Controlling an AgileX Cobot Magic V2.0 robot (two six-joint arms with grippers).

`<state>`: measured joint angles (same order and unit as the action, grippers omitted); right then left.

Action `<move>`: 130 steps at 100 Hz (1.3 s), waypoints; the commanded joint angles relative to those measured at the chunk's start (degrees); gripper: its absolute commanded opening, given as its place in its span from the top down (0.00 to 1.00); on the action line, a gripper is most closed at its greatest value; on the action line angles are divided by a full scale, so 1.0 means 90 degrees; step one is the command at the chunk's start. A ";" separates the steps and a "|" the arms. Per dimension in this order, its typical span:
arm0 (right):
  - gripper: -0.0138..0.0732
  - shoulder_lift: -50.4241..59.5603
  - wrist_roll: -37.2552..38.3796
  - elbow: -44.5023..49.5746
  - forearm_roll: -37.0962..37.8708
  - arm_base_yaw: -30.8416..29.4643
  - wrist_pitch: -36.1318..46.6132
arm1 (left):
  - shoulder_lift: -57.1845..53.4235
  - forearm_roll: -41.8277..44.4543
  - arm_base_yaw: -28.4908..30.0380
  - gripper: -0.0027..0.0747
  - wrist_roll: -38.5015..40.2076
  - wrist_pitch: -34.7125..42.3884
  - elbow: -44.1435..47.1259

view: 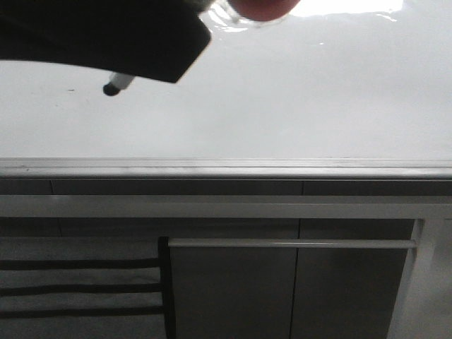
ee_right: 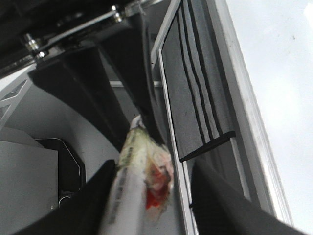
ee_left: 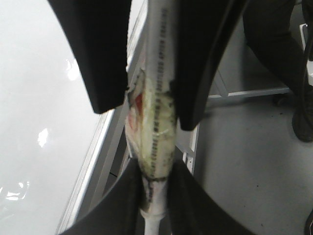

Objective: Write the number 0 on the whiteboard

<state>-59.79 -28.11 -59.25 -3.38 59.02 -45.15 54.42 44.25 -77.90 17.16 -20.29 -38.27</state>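
The whiteboard is glossy white with a grey edge rail. It also shows in the left wrist view and the right wrist view. No number 0 shows on it, only a tiny dark speck. A white marker with a yellowish tape wrap is clamped in my left gripper. My right gripper is open around the same marker; one finger touches it, the other stands apart. In the front view a black gripper body hangs over the board with the marker tip poking out, well above the surface.
Below the rail are grey cabinet fronts with a long handle bar and a panel with black stripes. A dark-clothed person's legs stand on the grey floor beside the board. A bright light glares at the board's far edge.
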 commanded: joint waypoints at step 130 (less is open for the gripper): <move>0.92 0.1264 0.1979 0.0109 0.0177 -0.2158 0.1273 | -0.2348 0.0016 -0.0056 0.32 0.1124 -0.1349 -0.0181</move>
<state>-50.84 -13.43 -57.98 -2.54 44.65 -38.49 37.66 41.28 -78.16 23.90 -30.88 -38.27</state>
